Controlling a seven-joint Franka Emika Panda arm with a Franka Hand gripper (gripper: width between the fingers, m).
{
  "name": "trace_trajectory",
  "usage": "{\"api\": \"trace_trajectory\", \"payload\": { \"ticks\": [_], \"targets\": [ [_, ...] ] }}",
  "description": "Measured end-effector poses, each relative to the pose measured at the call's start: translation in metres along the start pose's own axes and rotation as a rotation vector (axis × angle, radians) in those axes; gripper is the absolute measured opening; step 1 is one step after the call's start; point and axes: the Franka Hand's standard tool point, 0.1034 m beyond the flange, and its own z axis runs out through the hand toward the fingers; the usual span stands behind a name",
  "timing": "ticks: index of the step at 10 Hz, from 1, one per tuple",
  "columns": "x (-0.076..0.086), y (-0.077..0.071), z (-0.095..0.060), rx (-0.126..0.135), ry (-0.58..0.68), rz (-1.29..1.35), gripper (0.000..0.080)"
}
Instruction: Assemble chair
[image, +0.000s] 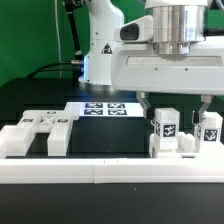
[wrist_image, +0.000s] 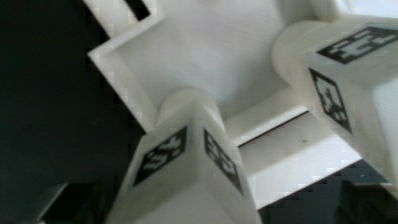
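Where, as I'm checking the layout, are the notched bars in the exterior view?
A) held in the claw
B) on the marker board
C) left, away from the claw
C: the notched bars lie at the exterior view's left, the open claw at its right.

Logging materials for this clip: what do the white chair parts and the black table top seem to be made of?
Chair parts: probably hard plastic, opaque white and smooth with a faint sheen, judging by the crisp blocky edges and notches. Table top: black and matte with no glare, perhaps a cloth or mat covering; the material itself is unclear.
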Motion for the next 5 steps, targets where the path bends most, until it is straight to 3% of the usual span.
{"api": "trace_trajectory", "payload": {
  "ticks": [5],
  "targets": [
    [0.0102, 0.012, -0.0035, -0.014, 0.008, -0.389, 0.0648]
  ]
}}
